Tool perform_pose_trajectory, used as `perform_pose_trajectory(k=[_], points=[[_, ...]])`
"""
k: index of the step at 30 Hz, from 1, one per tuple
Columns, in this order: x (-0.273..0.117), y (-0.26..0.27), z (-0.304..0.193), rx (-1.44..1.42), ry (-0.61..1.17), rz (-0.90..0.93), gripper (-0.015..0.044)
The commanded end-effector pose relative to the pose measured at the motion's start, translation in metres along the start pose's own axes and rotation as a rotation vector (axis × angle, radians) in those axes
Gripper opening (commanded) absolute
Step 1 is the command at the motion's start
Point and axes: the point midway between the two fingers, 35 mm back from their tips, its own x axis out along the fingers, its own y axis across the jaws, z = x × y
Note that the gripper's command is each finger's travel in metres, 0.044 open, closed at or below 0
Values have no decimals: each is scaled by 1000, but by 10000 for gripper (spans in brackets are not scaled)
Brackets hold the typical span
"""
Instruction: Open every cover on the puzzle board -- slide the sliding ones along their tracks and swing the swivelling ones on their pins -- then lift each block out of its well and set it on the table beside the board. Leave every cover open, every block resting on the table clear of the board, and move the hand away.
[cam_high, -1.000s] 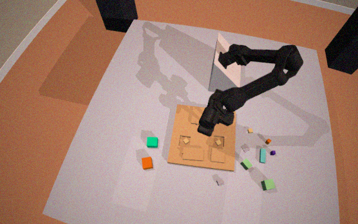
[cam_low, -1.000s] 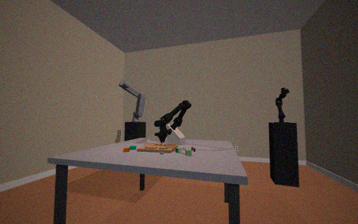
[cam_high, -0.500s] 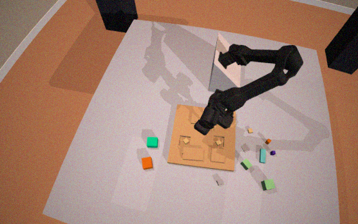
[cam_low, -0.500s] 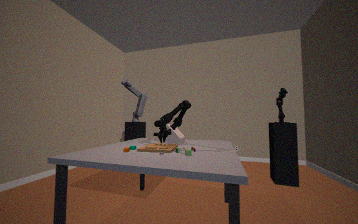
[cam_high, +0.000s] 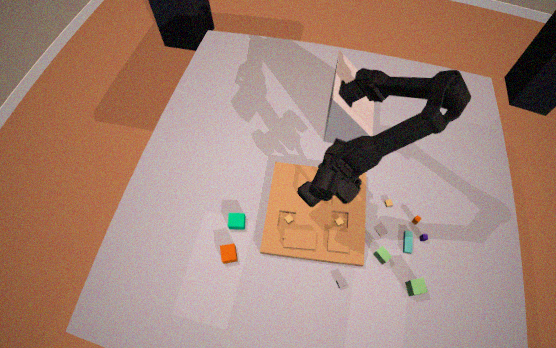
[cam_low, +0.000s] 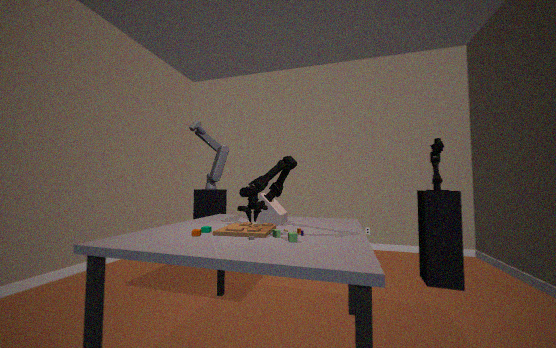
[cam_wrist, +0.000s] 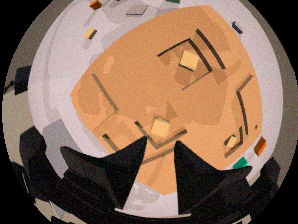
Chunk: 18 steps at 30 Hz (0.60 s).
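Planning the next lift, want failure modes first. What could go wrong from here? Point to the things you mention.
1. The open pincer (cam_high: 327, 195) (cam_low: 253, 221) (cam_wrist: 161, 141) is just off the pale block (cam_wrist: 161, 128) in its well; a slightly off descent could put a finger on the block or well edge.
2. A light green block (cam_high: 382, 254) (cam_low: 276, 233) (cam_wrist: 173, 1) lies close beside the board (cam_high: 272, 240) (cam_low: 225, 231) (cam_wrist: 135, 85); setting down there might knock it.
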Motion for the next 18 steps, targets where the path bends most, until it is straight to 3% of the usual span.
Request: perform_pose_trajectory(k=[1, 18], points=[[1, 1, 0, 54, -5, 4, 144], [1, 1, 0, 164, -5, 5, 144]])
